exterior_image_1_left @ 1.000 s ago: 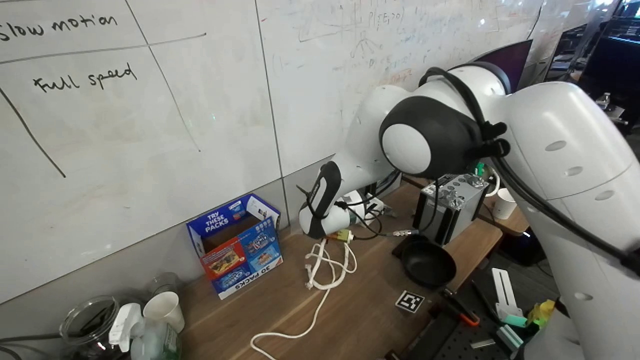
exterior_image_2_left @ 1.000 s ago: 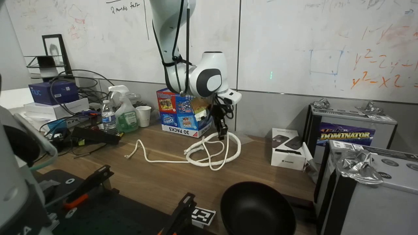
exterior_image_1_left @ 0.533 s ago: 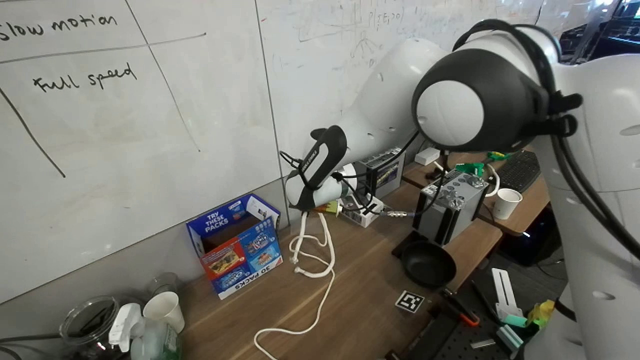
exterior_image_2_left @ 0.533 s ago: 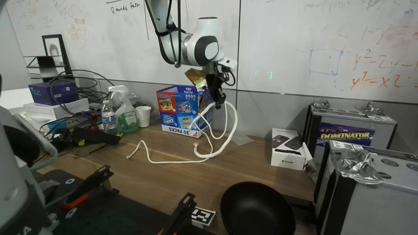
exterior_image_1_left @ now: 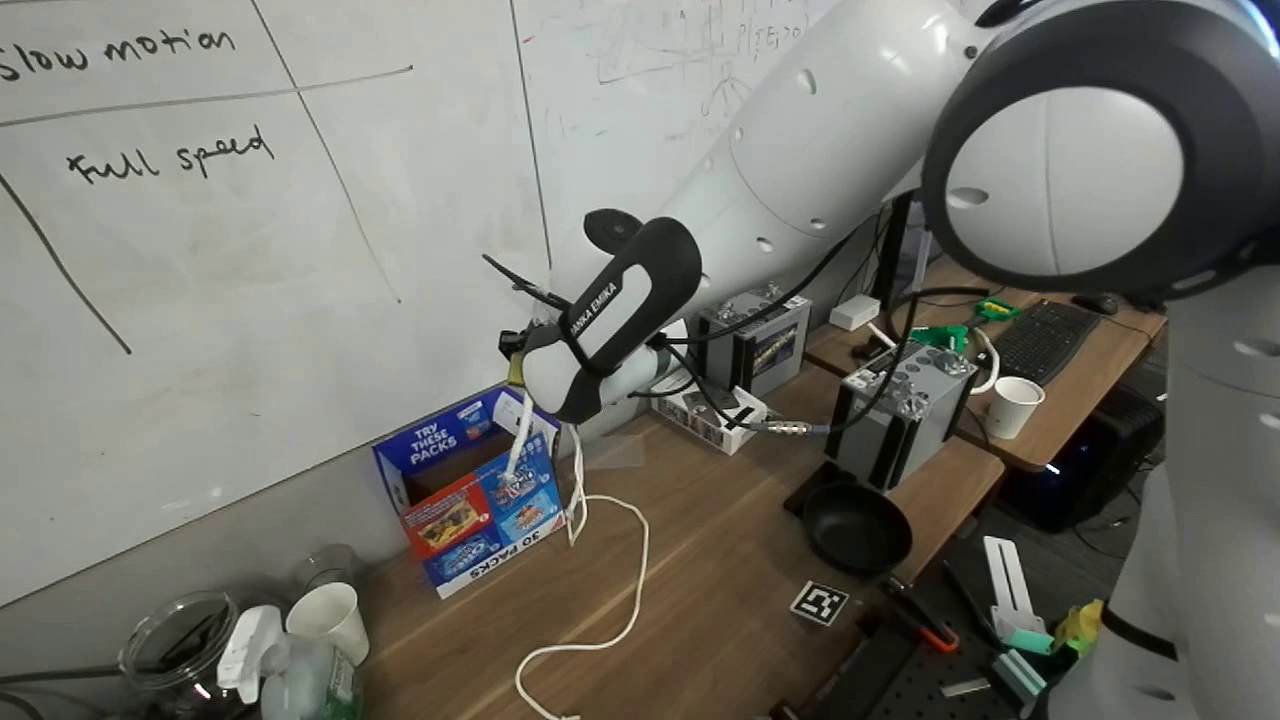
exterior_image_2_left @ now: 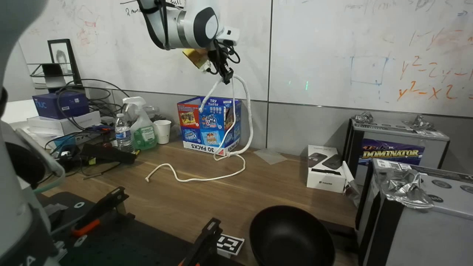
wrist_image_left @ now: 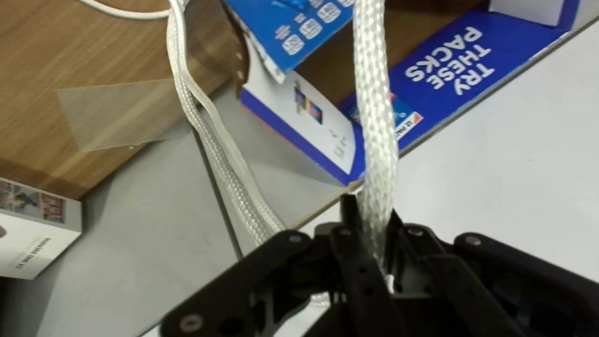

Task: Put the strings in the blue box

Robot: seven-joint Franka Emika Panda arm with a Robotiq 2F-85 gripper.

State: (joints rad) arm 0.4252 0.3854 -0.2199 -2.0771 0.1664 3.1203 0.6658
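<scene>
Evidently, the coming move turns on the height and offset of the black fingers over the open-topped blue cardboard box with red and white printed patches. The fingers stand narrow, pinching the loose white braided strings, higher than the box's rim and near the corner by one end wall; whether they are squarely over the opening I cannot tell. From the grip the strings hang with their long axis close to upright: a short end shows across the box's front face in both exterior views, so it is not inside the box, while longer strands drop just past that end wall. These appear to reach the brown wooden counter beside the box, and a thin tail snakes well in front of it. As for room, the grey wall panel rises close behind the box, a flat translucent sheet lies just off the strands' end, and a white paper cup and a green spray bottle stand past the opposite end. Likely the next step is a shift inward over the opening; the trailing tail may catch the rim.
</scene>
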